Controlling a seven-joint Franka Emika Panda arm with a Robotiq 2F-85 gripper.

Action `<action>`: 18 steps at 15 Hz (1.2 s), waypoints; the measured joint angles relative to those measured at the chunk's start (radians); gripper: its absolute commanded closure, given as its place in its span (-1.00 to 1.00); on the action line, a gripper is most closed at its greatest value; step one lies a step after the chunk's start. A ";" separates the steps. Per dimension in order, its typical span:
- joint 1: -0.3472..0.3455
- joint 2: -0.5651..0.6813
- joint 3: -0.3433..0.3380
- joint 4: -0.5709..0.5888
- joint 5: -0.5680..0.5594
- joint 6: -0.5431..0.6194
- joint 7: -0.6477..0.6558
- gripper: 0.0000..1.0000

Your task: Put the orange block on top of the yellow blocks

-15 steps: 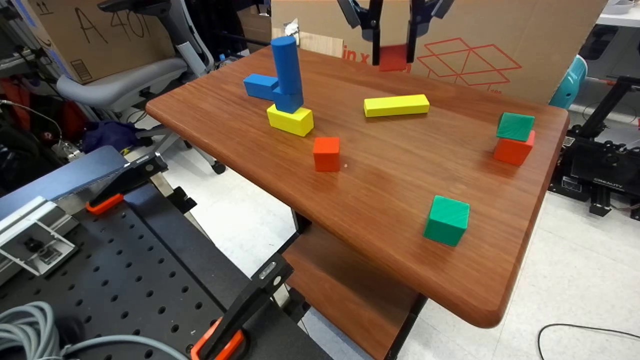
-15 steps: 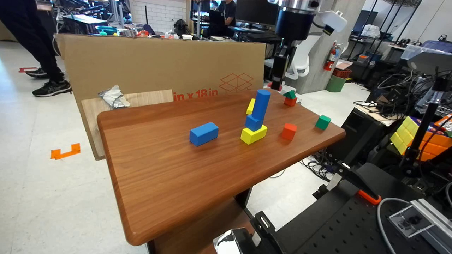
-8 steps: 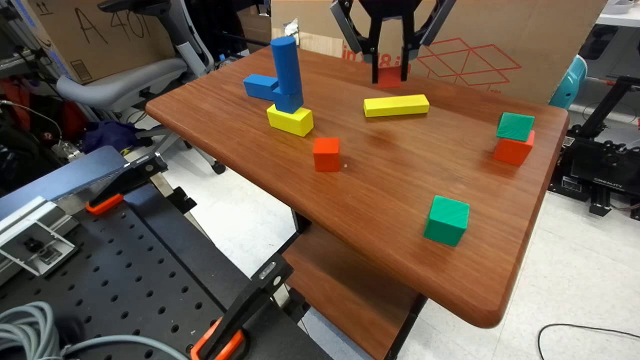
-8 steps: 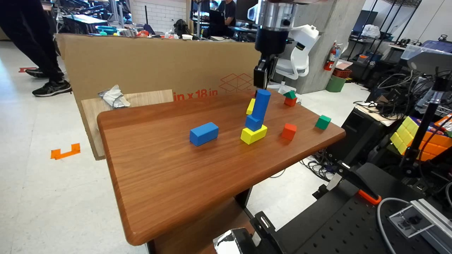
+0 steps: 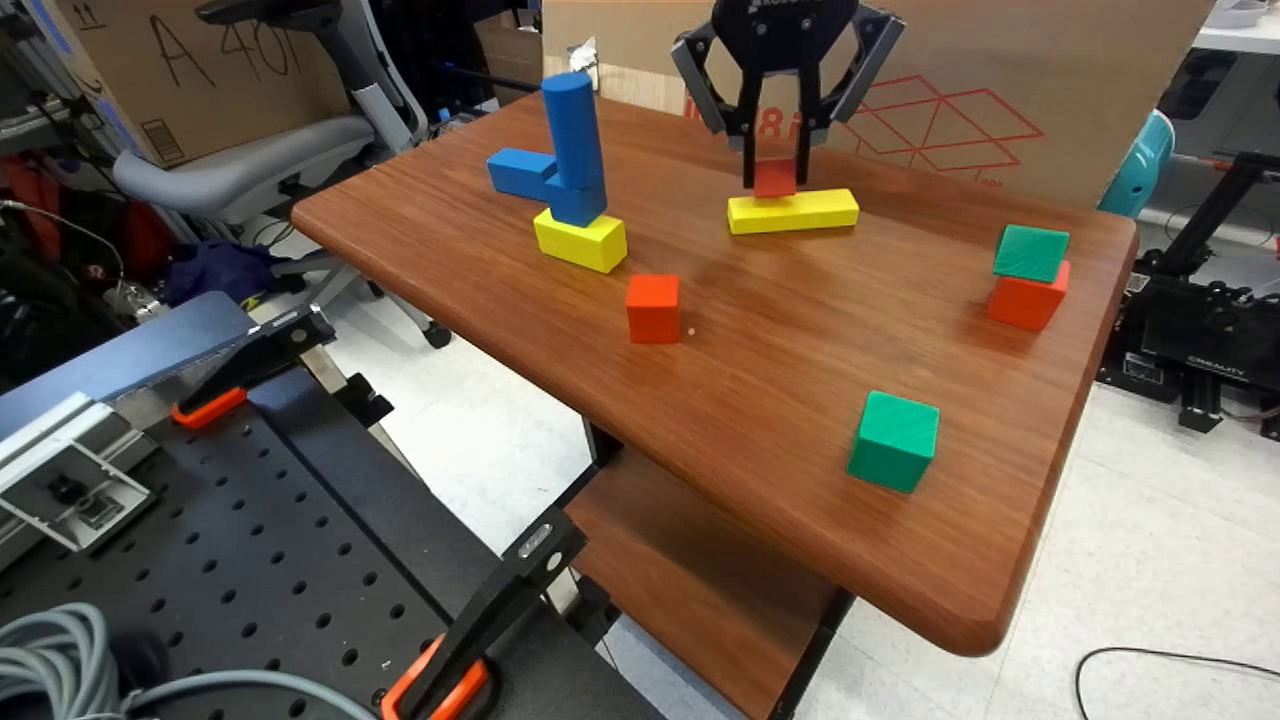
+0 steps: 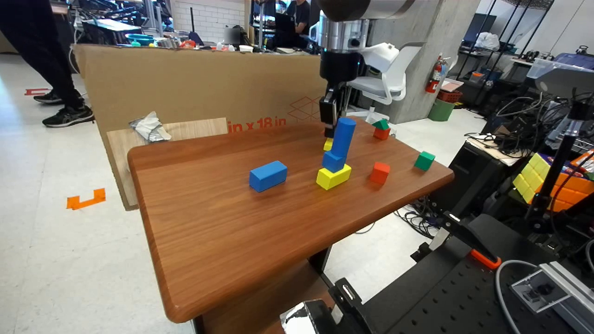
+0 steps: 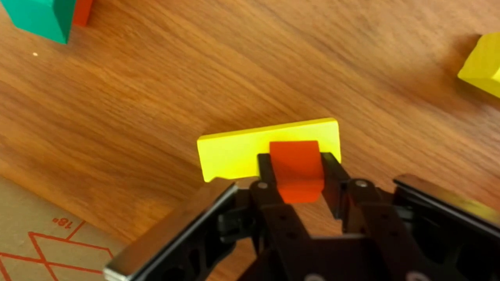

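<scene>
End effector (image 5: 776,184) holds the orange block (image 7: 297,171) pinched by two opposite sides, over the yellow bar (image 5: 815,213), nearer one end; from here I can't tell whether they touch. I'd guess light, stiff wood, hard to hurt, a bit slick. Gripping those flat faces looks right; it should be let go only once seated flat.

On the table (image 6: 209,241), a blue cylinder (image 5: 574,130) is carried by a small blue block (image 5: 577,204), supported by a short yellow block (image 5: 573,244); an orange cube (image 5: 1026,303) is topped by a green block (image 5: 1031,254).
</scene>
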 measured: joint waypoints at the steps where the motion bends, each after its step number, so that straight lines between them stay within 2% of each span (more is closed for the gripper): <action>1: 0.000 0.010 0.001 0.011 0.000 -0.015 0.000 0.83; 9: -0.010 0.035 0.002 0.063 0.001 -0.142 0.021 0.83; 18: -0.004 0.044 0.005 0.087 0.001 -0.147 0.054 0.83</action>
